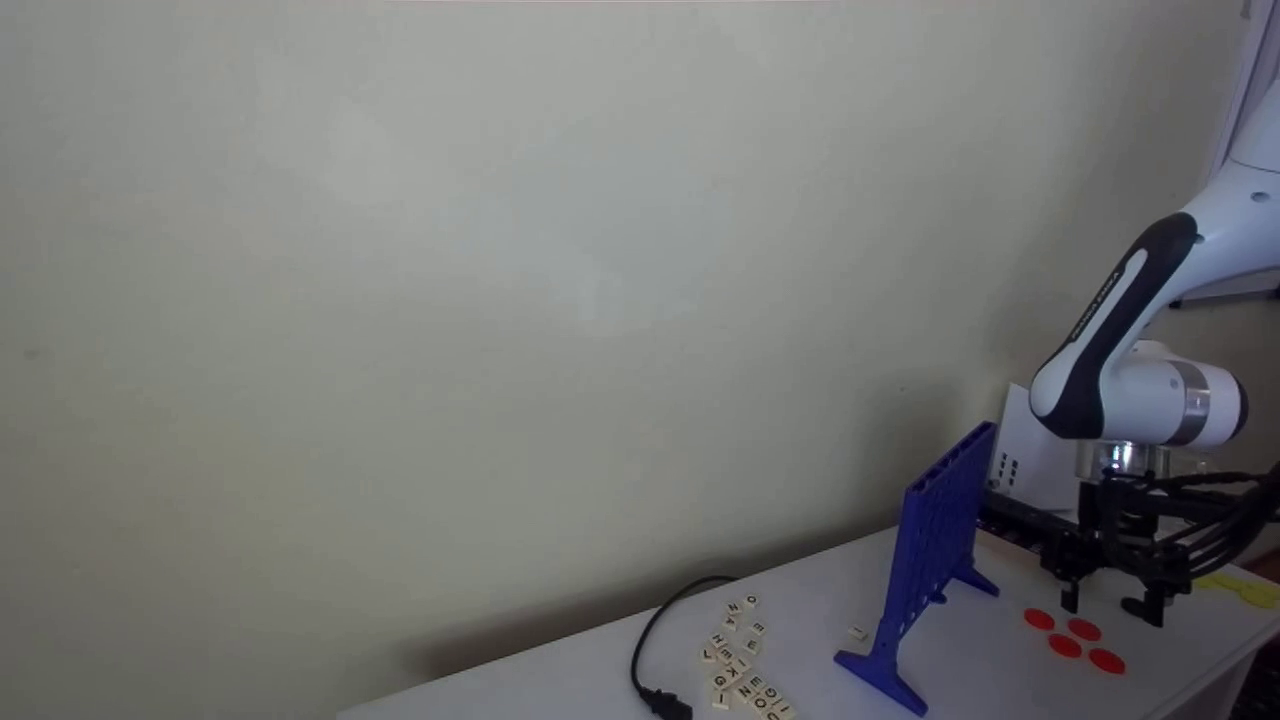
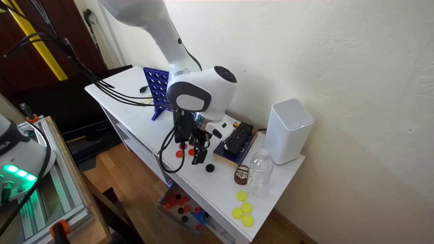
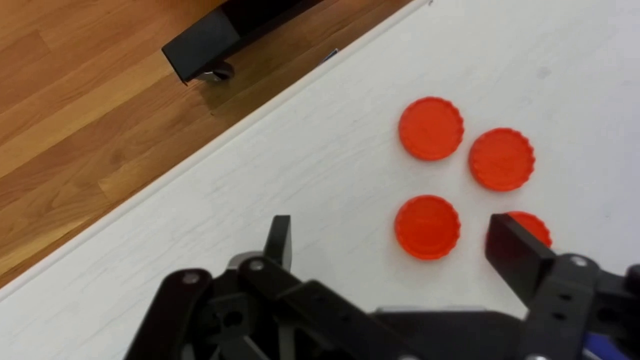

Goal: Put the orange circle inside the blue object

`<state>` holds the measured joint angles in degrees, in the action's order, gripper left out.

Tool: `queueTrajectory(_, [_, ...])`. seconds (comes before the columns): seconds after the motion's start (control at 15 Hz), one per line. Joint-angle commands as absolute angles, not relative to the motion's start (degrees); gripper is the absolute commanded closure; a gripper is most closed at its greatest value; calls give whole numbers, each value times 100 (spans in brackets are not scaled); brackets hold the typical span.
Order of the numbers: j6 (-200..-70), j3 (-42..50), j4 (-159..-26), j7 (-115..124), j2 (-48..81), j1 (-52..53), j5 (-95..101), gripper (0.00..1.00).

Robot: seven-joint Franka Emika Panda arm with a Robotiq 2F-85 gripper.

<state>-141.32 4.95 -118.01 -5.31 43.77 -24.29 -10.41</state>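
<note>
Fingers of the black gripper (image 3: pixel 390 232) stand wide apart, empty, in the wrist view, one of four orange discs (image 3: pixel 427 227) on the white tabletop (image 3: pixel 280 170) showing between them, perhaps lined up for a rim pinch, with bare room to the edge. Beside the discs, the blue rack (image 1: pixel 935 540) stands upright in an exterior view, its slotted top probably meant for a drop from above. Near the gripper in an exterior view, a remote (image 2: pixel 239 138) rests on a book (image 2: pixel 244 146), likely tightening room on that side.
</note>
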Motion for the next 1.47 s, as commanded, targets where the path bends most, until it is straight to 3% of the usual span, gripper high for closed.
queueTrajectory(0.0, [-13918, 521, -11679, -389, 4379, -2353, -1260, 0])
queueTrajectory(0.27, [-13892, 565, -11592, -215, 4445, -2256, -1234, 0])
queueTrajectory(0.53, [-13908, 618, -11505, -59, 4534, -2156, -1196, 10])
queueTrajectory(1.0, [-13947, 662, -11363, 139, 4711, -2046, -1190, 10])
queueTrajectory(1.4, [-13947, 663, -11240, 209, 4836, -2019, -1196, 21])
